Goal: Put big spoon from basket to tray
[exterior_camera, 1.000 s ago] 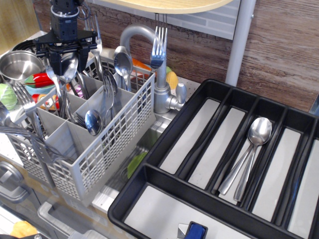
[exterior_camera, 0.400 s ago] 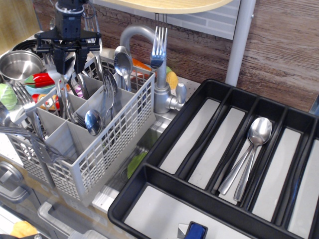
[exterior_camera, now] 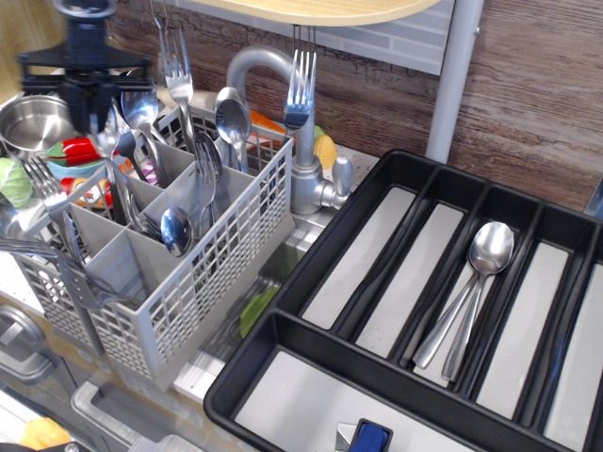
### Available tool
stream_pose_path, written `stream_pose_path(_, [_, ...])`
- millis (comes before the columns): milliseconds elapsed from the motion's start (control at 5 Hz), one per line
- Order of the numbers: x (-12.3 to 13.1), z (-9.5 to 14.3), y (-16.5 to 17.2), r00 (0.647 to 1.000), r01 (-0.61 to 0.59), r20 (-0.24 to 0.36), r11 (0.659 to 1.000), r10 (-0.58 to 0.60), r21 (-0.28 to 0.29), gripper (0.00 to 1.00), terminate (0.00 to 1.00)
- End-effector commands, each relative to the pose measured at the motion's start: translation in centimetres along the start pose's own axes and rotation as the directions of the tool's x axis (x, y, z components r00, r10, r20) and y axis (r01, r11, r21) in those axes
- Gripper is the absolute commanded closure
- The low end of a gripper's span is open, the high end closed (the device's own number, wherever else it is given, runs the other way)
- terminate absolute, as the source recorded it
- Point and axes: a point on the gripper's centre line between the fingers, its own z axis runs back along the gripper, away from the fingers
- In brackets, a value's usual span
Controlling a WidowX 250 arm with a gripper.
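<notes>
Several forks (exterior_camera: 175, 71), spoons crowd basket (exterior_camera: 203, 273) around big spoon (exterior_camera: 141, 108); fingers (exterior_camera: 92, 118) blurred, grip unclear.

A dark brown wood-plank wall (exterior_camera: 528, 104) runs along the far edge. A pale wooden shelf (exterior_camera: 320, 9) hangs overhead, beside a grey metal post (exterior_camera: 450, 75). A curved grey steel faucet (exterior_camera: 297, 160) stands mid-counter.

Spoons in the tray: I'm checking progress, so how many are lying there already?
2. Both spoons lie together in one long compartment of the black tray, right of its middle, bowls toward the wall and overlapping, handles toward the camera. No others show there.
</notes>
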Motion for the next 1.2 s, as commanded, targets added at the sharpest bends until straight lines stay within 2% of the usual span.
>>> stream_pose_path(0, [0.8, 5.8, 0.8, 0.987, 0.033, 0.154, 0.997, -0.044, 0.073, 1.00, 0.00])
stream_pose_path(200, [1.2, 11.1, -0.9, 0.977, 0.084, 0.172, 0.966, -0.128, 0.243, 1.00, 0.00])
stream_pose_path(400, [-1.1, 16.9, -4.8, 0.979, 0.071, 0.149, 0.913, -0.142, 0.403, 1.00, 0.00])
stream_pose_path(600, [-4.3, 19.0, -8.4, 0.980, 0.004, 0.180, 0.909, -0.087, 0.418, 1.00, 0.00])
stream_pose_path(800, [-7.8, 18.2, -12.0, 0.994, -0.015, 0.108, 0.948, -0.020, 0.317, 1.00, 0.00])
stream_pose_path(1000, [-10.0, 17.9, -14.9, 0.996, 0.041, 0.067, 0.983, -0.054, 0.181, 1.00, 0.00])
